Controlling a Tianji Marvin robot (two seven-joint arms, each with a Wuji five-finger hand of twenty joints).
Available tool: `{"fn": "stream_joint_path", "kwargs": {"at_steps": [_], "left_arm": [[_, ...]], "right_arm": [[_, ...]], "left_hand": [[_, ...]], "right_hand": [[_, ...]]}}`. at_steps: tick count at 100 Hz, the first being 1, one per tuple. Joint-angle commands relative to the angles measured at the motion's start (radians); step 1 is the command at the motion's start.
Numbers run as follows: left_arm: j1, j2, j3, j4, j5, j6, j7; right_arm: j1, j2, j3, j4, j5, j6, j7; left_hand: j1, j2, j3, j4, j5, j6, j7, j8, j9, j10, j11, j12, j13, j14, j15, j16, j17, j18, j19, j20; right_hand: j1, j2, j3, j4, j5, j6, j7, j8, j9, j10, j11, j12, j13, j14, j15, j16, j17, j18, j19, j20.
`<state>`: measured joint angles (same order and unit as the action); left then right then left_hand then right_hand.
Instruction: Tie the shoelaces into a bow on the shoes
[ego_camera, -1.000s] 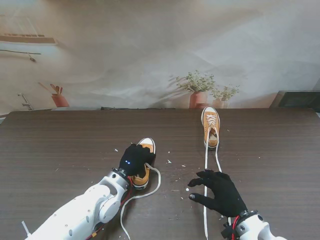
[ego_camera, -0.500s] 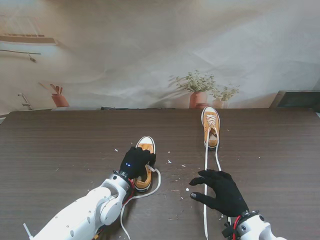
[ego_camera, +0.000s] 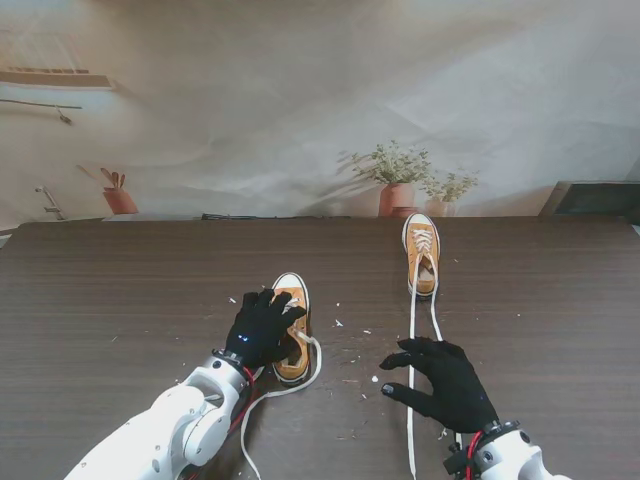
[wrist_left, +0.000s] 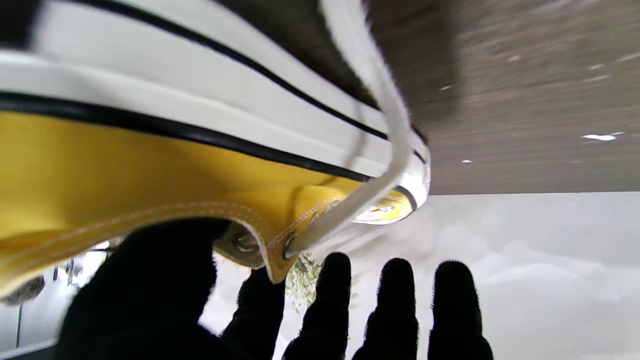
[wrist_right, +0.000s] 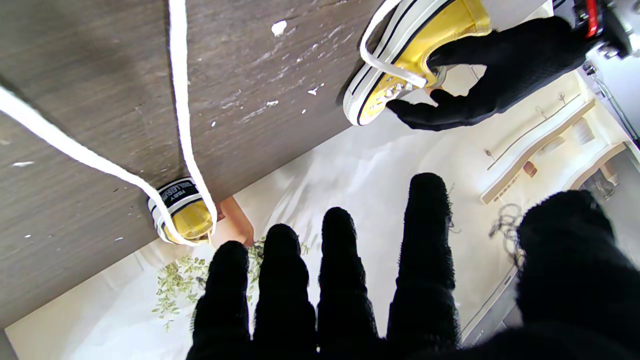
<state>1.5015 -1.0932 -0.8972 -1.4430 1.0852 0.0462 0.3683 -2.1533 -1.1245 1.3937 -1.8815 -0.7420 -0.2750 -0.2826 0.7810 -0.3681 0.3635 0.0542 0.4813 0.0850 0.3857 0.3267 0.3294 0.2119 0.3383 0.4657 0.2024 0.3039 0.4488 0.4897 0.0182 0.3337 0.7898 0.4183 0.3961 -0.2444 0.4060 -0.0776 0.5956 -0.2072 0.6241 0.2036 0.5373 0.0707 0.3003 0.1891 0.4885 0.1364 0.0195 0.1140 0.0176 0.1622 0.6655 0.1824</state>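
A yellow sneaker with a white sole lies left of centre, toe pointing away from me. My left hand rests on its left side with the fingers spread. In the left wrist view the thumb and index finger flank the eyelet edge of this sneaker, while the other fingers stick out straight. Its white lace curls on the table toward me. The second sneaker stands farther off, and its two long laces trail toward me. My right hand is open over them, holding nothing.
Small white crumbs dot the dark wooden table between the shoes. Potted plants stand past the far edge, and a dark object sits at the far right corner.
My left hand has uncurled from the near sneaker, spread its fingers and shifted slightly left. The sneaker's heel swung a little right. The right hand has barely moved.
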Motion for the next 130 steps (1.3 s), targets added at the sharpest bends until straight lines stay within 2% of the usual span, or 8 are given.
{"fn": "stream_joint_path", "kwargs": {"at_steps": [1, 15, 45, 72, 97, 111, 120, 130], "left_arm": [[0.039, 0.020, -0.013, -0.043, 0.007, -0.003, -0.041], [0.121, 0.028, -0.096, -0.132, 0.033, -0.022, -0.086], [0.340, 0.016, -0.256, -0.368, 0.018, -0.179, -0.018], [0.627, 0.006, -0.468, -0.583, 0.001, -0.344, -0.019], [0.701, -0.021, -0.586, -0.492, -0.123, -0.469, 0.024], [0.692, -0.032, -0.587, -0.429, -0.170, -0.421, 0.048], [0.656, -0.032, -0.587, -0.372, -0.144, -0.375, 0.086], [0.608, -0.039, -0.573, -0.312, -0.194, -0.369, 0.092]], "right_arm": [[-0.009, -0.002, -0.001, -0.005, 0.002, 0.000, 0.005], [-0.010, -0.003, -0.002, -0.005, 0.004, -0.004, 0.003], [0.013, 0.001, -0.032, 0.012, -0.005, 0.005, 0.004], [0.064, 0.008, -0.097, 0.043, -0.036, 0.056, 0.007], [0.129, 0.015, -0.174, 0.067, -0.081, 0.106, 0.000], [0.166, 0.019, -0.203, 0.069, -0.105, 0.129, 0.003], [0.205, 0.020, -0.232, 0.073, -0.120, 0.153, 0.003], [0.265, 0.019, -0.281, 0.092, -0.146, 0.178, -0.018]], "left_hand": [[-0.028, 0.037, -0.070, -0.003, -0.039, 0.049, -0.061, -0.029, -0.066, 0.004, -0.061, -0.055, -0.057, -0.006, -0.081, -0.055, -0.047, 0.046, -0.097, -0.062], [-0.017, 0.078, -0.171, 0.013, -0.057, 0.047, -0.137, -0.047, -0.098, -0.005, -0.127, -0.103, -0.084, -0.026, -0.204, -0.110, -0.075, 0.039, -0.298, -0.124], [0.019, 0.113, -0.188, 0.023, 0.030, 0.035, -0.112, -0.028, 0.000, -0.001, -0.109, -0.102, 0.004, -0.040, -0.210, -0.110, -0.009, 0.019, -0.355, -0.085], [0.051, 0.171, -0.278, 0.020, 0.111, -0.007, -0.078, 0.005, 0.115, -0.015, -0.113, -0.105, 0.094, -0.062, -0.205, -0.110, 0.024, -0.006, -0.351, -0.038], [0.075, 0.173, -0.288, 0.021, 0.163, -0.009, -0.066, 0.013, 0.203, -0.020, -0.108, -0.099, 0.163, -0.071, -0.189, -0.104, 0.043, -0.010, -0.307, -0.023], [0.095, 0.169, -0.280, 0.027, 0.198, 0.011, -0.061, 0.015, 0.254, -0.013, -0.093, -0.089, 0.204, -0.060, -0.171, -0.096, 0.066, 0.009, -0.278, -0.015], [0.095, 0.164, -0.275, 0.030, 0.201, 0.009, -0.059, 0.017, 0.265, -0.022, -0.080, -0.078, 0.215, -0.065, -0.159, -0.090, 0.064, 0.006, -0.244, -0.011], [0.103, 0.158, -0.264, 0.033, 0.204, 0.021, -0.058, 0.016, 0.260, -0.010, -0.075, -0.076, 0.203, -0.055, -0.157, -0.090, 0.050, 0.011, -0.239, -0.016]], "right_hand": [[0.030, -0.006, -0.031, 0.016, 0.006, -0.035, -0.011, 0.024, 0.025, 0.008, 0.002, 0.016, 0.021, 0.004, 0.009, -0.001, -0.006, -0.011, 0.010, -0.017], [0.028, -0.008, -0.032, 0.016, 0.003, -0.036, -0.012, 0.023, 0.025, 0.010, 0.001, 0.015, 0.021, 0.005, 0.009, -0.001, -0.008, -0.010, 0.014, -0.019], [0.023, -0.015, -0.028, 0.017, -0.004, -0.035, -0.014, 0.023, 0.030, 0.011, 0.001, 0.015, 0.031, 0.011, 0.016, 0.002, -0.007, -0.010, 0.022, -0.024], [0.020, -0.034, -0.017, 0.019, -0.012, -0.034, -0.015, 0.023, 0.054, 0.021, 0.011, 0.019, 0.071, 0.022, 0.042, 0.014, 0.017, 0.006, 0.051, -0.020], [-0.026, -0.075, 0.048, 0.016, -0.045, 0.014, -0.024, 0.018, 0.091, 0.051, 0.123, 0.071, 0.167, 0.064, 0.168, 0.093, 0.107, 0.099, 0.186, 0.055], [-0.045, -0.123, 0.091, 0.013, -0.071, 0.088, -0.029, 0.011, 0.088, 0.064, 0.254, 0.126, 0.231, 0.074, 0.277, 0.160, 0.191, 0.166, 0.265, 0.162], [-0.043, -0.168, 0.118, 0.009, -0.070, 0.109, -0.014, 0.016, 0.078, 0.066, 0.367, 0.170, 0.254, 0.070, 0.366, 0.203, 0.234, 0.181, 0.316, 0.227], [-0.039, -0.220, 0.148, 0.009, -0.057, 0.120, 0.014, 0.028, 0.075, 0.057, 0.491, 0.225, 0.274, 0.057, 0.477, 0.241, 0.285, 0.185, 0.379, 0.288]]}}
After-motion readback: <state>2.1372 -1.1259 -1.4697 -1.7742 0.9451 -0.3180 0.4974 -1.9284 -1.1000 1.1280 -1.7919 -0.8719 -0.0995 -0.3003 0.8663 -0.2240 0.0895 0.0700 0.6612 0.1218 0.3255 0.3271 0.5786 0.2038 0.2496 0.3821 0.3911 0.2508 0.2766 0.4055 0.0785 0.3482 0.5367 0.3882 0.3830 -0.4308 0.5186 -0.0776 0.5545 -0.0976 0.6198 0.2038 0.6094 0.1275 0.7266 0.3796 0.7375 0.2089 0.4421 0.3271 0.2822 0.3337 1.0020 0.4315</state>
